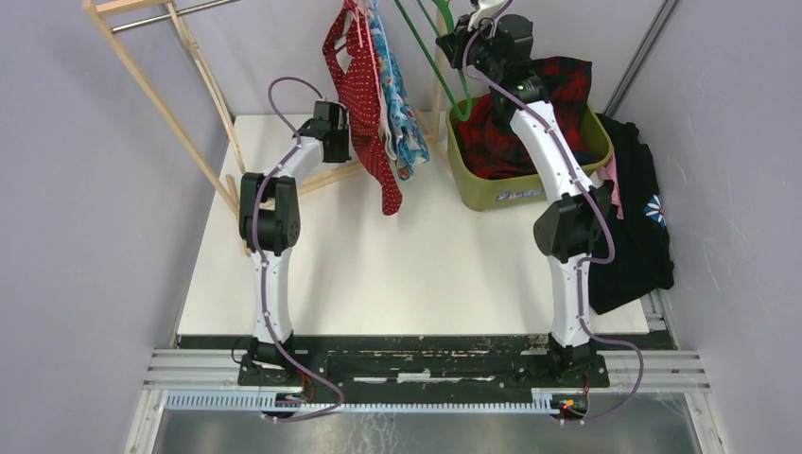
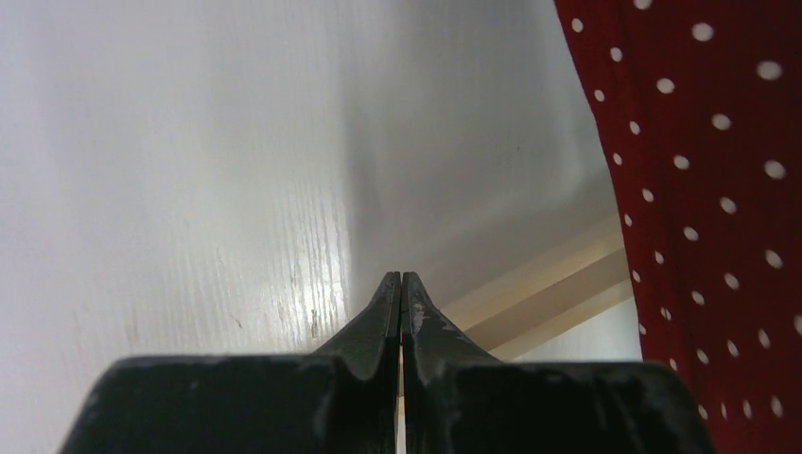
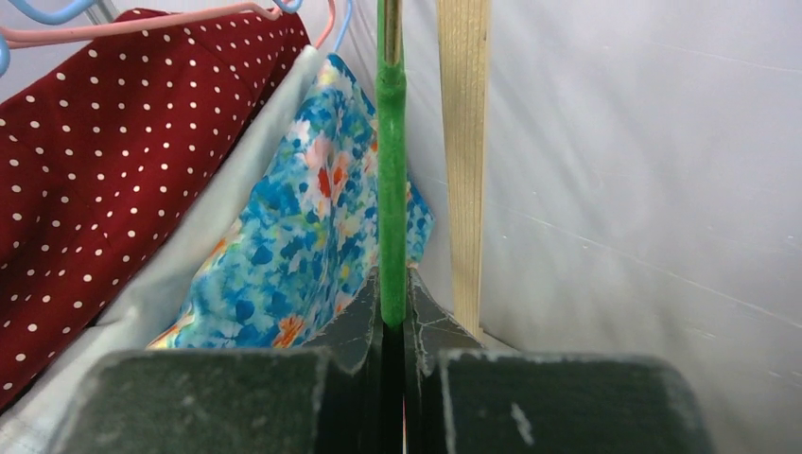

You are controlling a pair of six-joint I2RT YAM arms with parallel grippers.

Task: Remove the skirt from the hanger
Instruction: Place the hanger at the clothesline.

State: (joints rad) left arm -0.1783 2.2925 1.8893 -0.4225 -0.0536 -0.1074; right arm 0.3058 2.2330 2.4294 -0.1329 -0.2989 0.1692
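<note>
Right gripper (image 3: pixel 393 298) pinched tight on green hanger (image 3: pixel 391 142). Left gripper (image 2: pixel 401 284) closed, empty, just beside red dotted garment (image 2: pixel 709 189). Overhead view alone shows bin (image 1: pixel 492 194) at table's (image 1: pixel 426 265) right edge.

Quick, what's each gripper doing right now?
Left gripper: closed, holding nothing.
Right gripper: closed on the green hanger.
</note>
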